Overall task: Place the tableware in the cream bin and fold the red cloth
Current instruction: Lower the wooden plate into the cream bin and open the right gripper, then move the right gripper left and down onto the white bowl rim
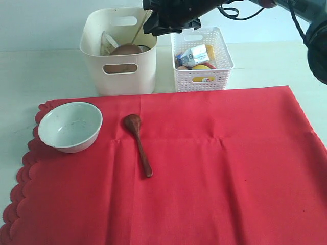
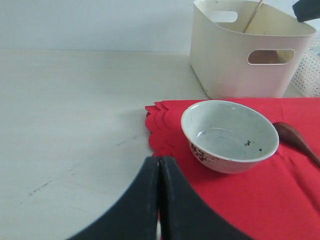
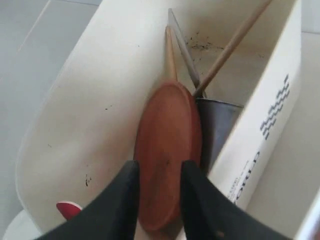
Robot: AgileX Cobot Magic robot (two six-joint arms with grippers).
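Observation:
The pale bowl (image 1: 70, 126) (image 2: 229, 135) sits upright near the scalloped left edge of the red cloth (image 1: 214, 168) (image 2: 260, 200). Beside it on the cloth lies the dark wooden spoon (image 1: 139, 143) (image 2: 295, 137). The cream bin (image 1: 120, 76) (image 2: 240, 70) holds the wooden plate (image 1: 125, 50) (image 3: 167, 150) on edge, the chopsticks (image 1: 139, 28) (image 3: 232, 45) and the steel cup (image 3: 220, 125). My right gripper (image 1: 163, 23) (image 3: 160, 167) hangs open above the bin, and the plate shows between its fingers. Well above the table by the cloth's corner, my left gripper (image 2: 159, 160) is shut and empty.
A white lattice basket (image 1: 202, 76) (image 2: 310, 75) stands right of the cream bin and holds a milk carton (image 1: 194, 55) and other food. Bare pale table (image 2: 75, 110) lies left of the cloth and behind both containers.

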